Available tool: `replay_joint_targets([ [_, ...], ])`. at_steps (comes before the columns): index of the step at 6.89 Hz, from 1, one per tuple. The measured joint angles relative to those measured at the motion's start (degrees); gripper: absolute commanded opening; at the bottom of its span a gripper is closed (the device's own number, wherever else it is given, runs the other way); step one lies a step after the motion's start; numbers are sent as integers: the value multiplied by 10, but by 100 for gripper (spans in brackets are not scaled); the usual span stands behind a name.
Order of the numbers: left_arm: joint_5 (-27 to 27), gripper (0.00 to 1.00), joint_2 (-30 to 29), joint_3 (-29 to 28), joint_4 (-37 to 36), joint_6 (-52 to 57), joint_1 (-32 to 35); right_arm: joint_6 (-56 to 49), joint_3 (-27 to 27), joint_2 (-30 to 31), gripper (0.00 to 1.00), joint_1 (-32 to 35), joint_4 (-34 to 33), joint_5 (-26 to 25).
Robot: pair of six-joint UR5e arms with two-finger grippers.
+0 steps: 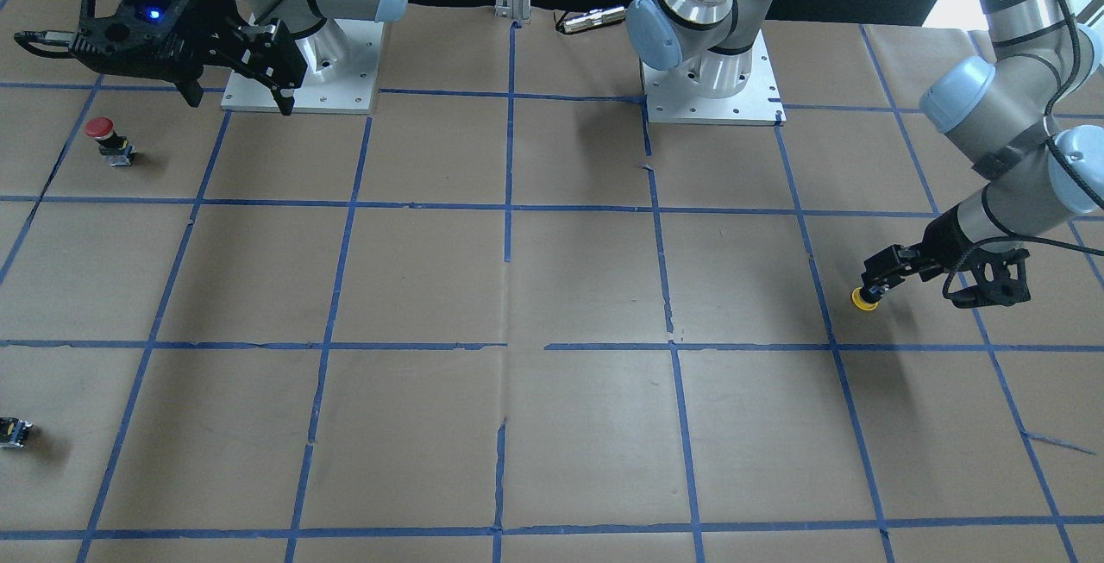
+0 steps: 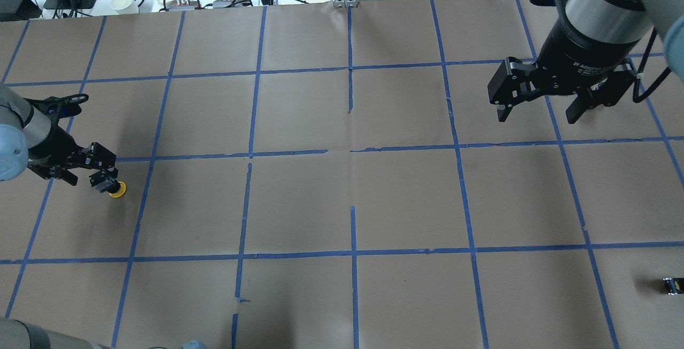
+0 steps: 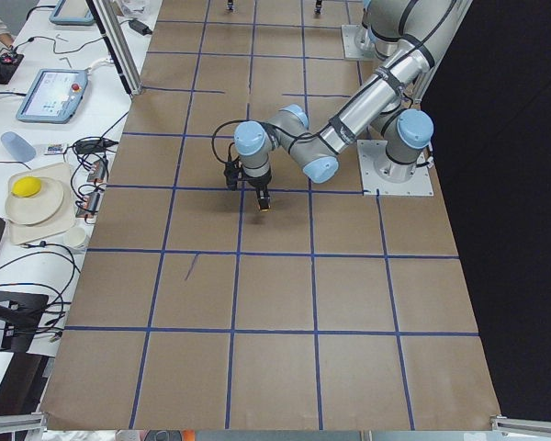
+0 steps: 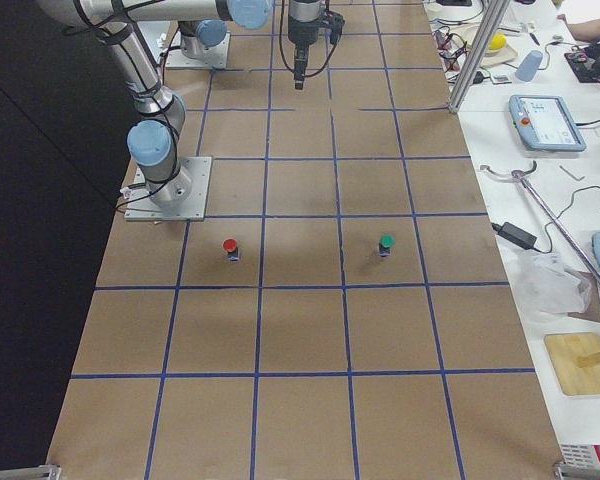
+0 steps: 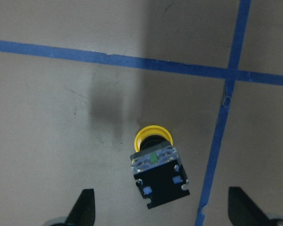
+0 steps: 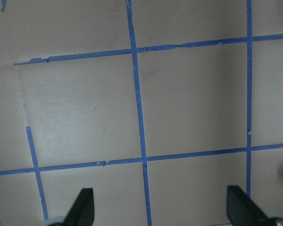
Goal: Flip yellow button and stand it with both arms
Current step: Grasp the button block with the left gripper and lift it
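The yellow button (image 5: pixel 156 165) lies tipped over on the brown paper, its yellow cap pointing away from my left gripper and its black body and grey base toward it. It also shows in the overhead view (image 2: pixel 116 190) and the front view (image 1: pixel 865 299). My left gripper (image 2: pixel 91 170) hangs low right over it. Its jaws are open, and in the left wrist view the fingertips (image 5: pixel 85 207) stand wide on either side of the button without touching it. My right gripper (image 2: pixel 537 116) is open and empty, held high over the far right of the table (image 1: pixel 237 97).
A red-capped button (image 1: pixel 103 137) stands upright near the right arm's base plate (image 1: pixel 345 63). A green-capped button (image 4: pixel 385 243) stands a square away from it. Blue tape lines grid the paper.
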State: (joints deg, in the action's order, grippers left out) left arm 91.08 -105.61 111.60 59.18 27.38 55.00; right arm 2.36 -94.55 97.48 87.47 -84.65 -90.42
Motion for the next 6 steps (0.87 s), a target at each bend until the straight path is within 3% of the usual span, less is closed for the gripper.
replay_joint_targets([
  [3, 0, 32, -1, 4, 0, -4, 0, 1, -1, -1, 100, 0, 2, 0],
  [4, -1, 26, 1, 5, 11, -4, 0, 2, -1, -1, 100, 0, 3, 0],
  [6, -24, 24, 12, -2, 63, 0, 5, 3, -1, -1, 100, 0, 0, 0],
])
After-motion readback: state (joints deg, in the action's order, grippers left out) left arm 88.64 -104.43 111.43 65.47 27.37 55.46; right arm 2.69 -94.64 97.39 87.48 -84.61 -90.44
